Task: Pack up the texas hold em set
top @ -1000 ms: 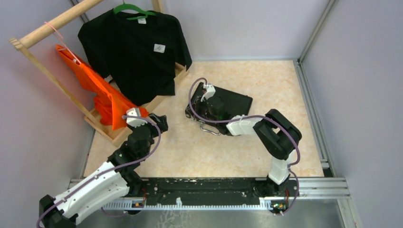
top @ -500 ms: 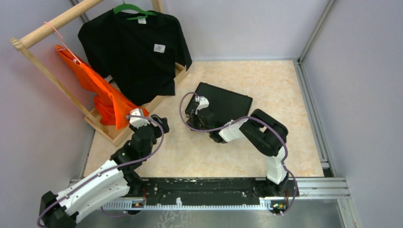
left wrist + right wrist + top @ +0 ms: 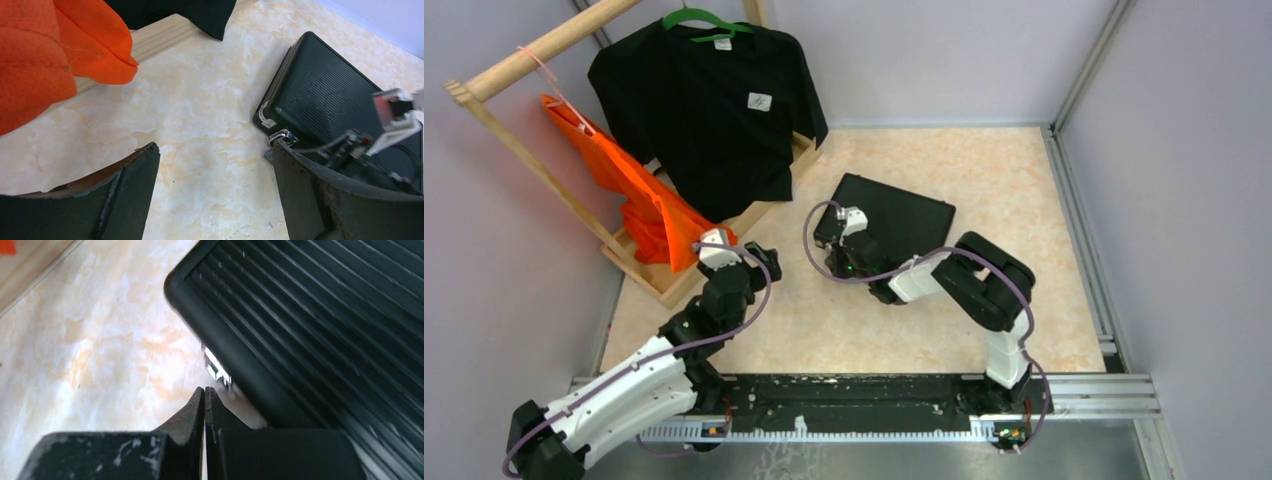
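The texas hold em set's black ribbed case (image 3: 899, 212) lies closed on the marbled table. In the right wrist view the case (image 3: 325, 315) fills the upper right, and a silver latch (image 3: 217, 368) shows on its side. My right gripper (image 3: 205, 389) is shut and empty, its tips just short of that latch at the case's near-left edge (image 3: 839, 262). My left gripper (image 3: 764, 262) hovers open over bare table left of the case. Its fingers (image 3: 131, 182) frame the table, with the case (image 3: 325, 95) and a latch (image 3: 283, 136) just beyond the right finger. Chips, cards and dice are hidden.
A black T-shirt (image 3: 714, 110) and an orange garment (image 3: 639, 200) hang from a wooden rack (image 3: 544, 45) at the back left. The rack's wooden base (image 3: 160, 40) lies just beyond my left gripper. Metal rails (image 3: 1074, 180) edge the table on the right.
My right gripper has come off the top of the case toward its near-left edge, uncovering the lid. The left arm has barely moved.
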`<state>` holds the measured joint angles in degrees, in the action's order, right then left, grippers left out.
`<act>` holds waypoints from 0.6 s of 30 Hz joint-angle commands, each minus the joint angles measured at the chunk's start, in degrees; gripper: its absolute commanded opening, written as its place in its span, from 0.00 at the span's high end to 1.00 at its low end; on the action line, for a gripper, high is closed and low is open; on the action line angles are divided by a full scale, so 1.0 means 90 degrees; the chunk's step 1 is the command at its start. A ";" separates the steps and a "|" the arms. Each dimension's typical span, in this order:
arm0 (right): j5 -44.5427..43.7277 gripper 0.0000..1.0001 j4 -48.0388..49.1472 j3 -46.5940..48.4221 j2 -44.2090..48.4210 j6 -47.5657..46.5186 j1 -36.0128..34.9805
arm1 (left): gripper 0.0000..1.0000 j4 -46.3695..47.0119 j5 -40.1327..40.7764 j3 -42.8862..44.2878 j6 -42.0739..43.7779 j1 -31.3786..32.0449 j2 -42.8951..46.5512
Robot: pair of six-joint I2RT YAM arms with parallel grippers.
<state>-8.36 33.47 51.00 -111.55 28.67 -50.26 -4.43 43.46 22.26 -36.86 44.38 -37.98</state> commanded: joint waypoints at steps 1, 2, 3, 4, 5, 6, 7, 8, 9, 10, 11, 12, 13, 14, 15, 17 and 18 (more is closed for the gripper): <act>0.0535 1.00 0.0599 -0.0683 0.1504 -0.0104 -0.0065 | 0.09 0.0296 -0.0121 -0.0038 0.0282 -0.0010 -0.0185; 0.0567 1.00 0.0594 -0.0862 0.1934 -0.0105 -0.0067 | 0.07 0.0289 -0.0206 0.0054 0.0306 -0.0014 -0.0358; 0.0466 1.00 0.0456 -0.0975 0.2383 -0.0155 -0.0063 | 0.04 0.0198 -0.0319 0.0183 0.0329 -0.0012 -0.0639; 0.0314 0.97 0.0239 -0.1079 0.2788 -0.0248 -0.0060 | 0.02 0.0095 -0.0423 0.0337 0.0306 -0.0013 -0.0864; 0.0114 0.90 -0.0072 -0.1160 0.3262 -0.0363 -0.0047 | 0.01 -0.0014 -0.0540 0.0505 0.0250 -0.0011 -0.1090; -0.0081 0.80 -0.0369 -0.1211 0.3569 -0.0475 -0.0016 | 0.01 -0.0120 -0.0633 0.0659 0.0167 -0.0014 -0.1265; -0.0253 0.68 -0.0704 -0.1217 0.3828 -0.0548 0.0030 | 0.01 -0.0201 -0.0744 0.0792 0.0083 -0.0018 -0.1405; -0.0397 0.58 -0.1051 -0.1209 0.4025 -0.0591 0.0131 | 0.01 -0.0263 -0.0890 0.0908 0.0010 -0.0019 -0.1476; -0.0500 0.50 -0.1385 -0.1217 0.4204 -0.0601 0.0353 | 0.01 -0.0285 -0.1118 0.1002 -0.0061 -0.0024 -0.1505; -0.0605 0.46 -0.1645 -0.1291 0.4371 -0.0599 0.0554 | 0.01 -0.0233 -0.1399 0.1091 -0.0035 -0.0042 -0.1519; -0.0673 0.44 -0.1856 -0.1410 0.4522 -0.0546 0.0830 | 0.01 -0.0137 -0.1762 0.1176 0.0060 -0.0056 -0.1537; -0.0678 0.43 -0.2025 -0.1549 0.4693 -0.0428 0.1125 | 0.01 -0.0034 -0.2043 0.1287 0.0129 -0.0065 -0.1588; -0.0617 0.43 -0.2156 -0.1721 0.4866 -0.0311 0.1427 | 0.01 0.0000 -0.2217 0.1406 0.0131 -0.0068 -0.1675; -0.0550 0.43 -0.2197 -0.1913 0.5085 -0.0248 0.1675 | 0.01 -0.0066 -0.2358 0.1539 0.0109 -0.0068 -0.1821; -0.0513 0.43 -0.2238 -0.2111 0.5300 -0.0237 0.1846 | 0.01 -0.0229 -0.2444 0.1729 0.0063 -0.0068 -0.2051; -0.0726 0.43 -0.2314 -0.2424 0.5709 -0.0365 0.1998 | 0.01 -0.0686 -0.2398 0.2129 -0.0157 -0.0068 -0.2442; -0.0893 0.43 -0.2280 -0.2590 0.5822 -0.0485 0.2027 | 0.01 -0.0897 -0.2299 0.2311 -0.0268 -0.0068 -0.2610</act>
<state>-12.91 17.56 32.08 -64.49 25.69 -33.45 -6.76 26.37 37.10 -36.60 43.99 -56.49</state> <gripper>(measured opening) 0.574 0.988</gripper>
